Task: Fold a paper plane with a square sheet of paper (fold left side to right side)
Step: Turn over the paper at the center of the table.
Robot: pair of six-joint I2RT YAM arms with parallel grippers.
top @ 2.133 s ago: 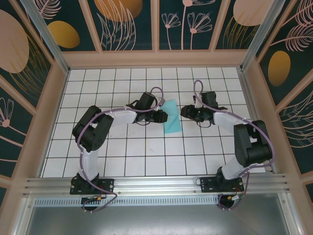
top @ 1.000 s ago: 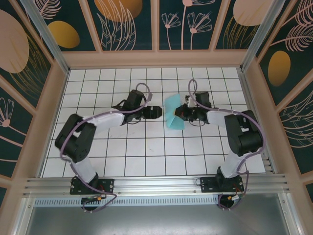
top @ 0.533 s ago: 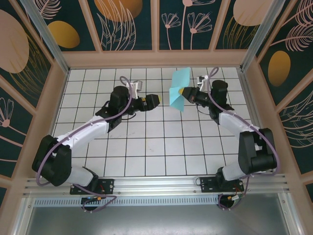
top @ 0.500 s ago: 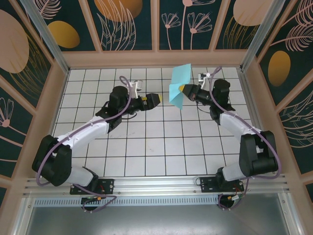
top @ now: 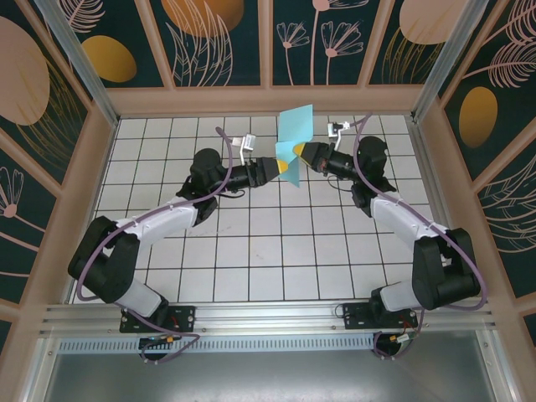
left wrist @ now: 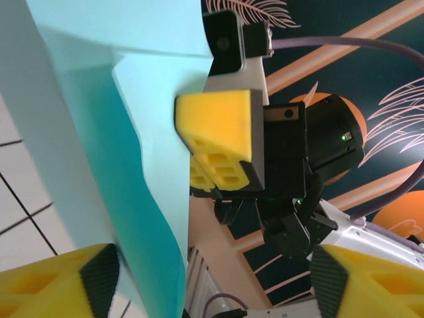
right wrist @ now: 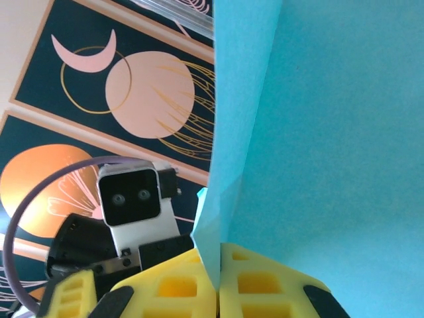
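Right gripper [right wrist: 218,281]: pads pressed together on the right side of the square sheet of paper [top: 295,126], holding it off the table, probably to offer the free side.
Left gripper [left wrist: 212,271]: fingers spread, straddling the hanging edge directly opposite; apparently lining up a grasp.
Sheet: spread out to the back and front of the right fingertips, creased.
Hard to tell: number of layers, crease lines; top cropped in wrist views.

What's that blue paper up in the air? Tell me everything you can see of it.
The turquoise paper is thin and plain, folded, with a crease running up it. It is held at a slant above the tiled table. The right gripper pinches its right side; the left gripper is open beside it.
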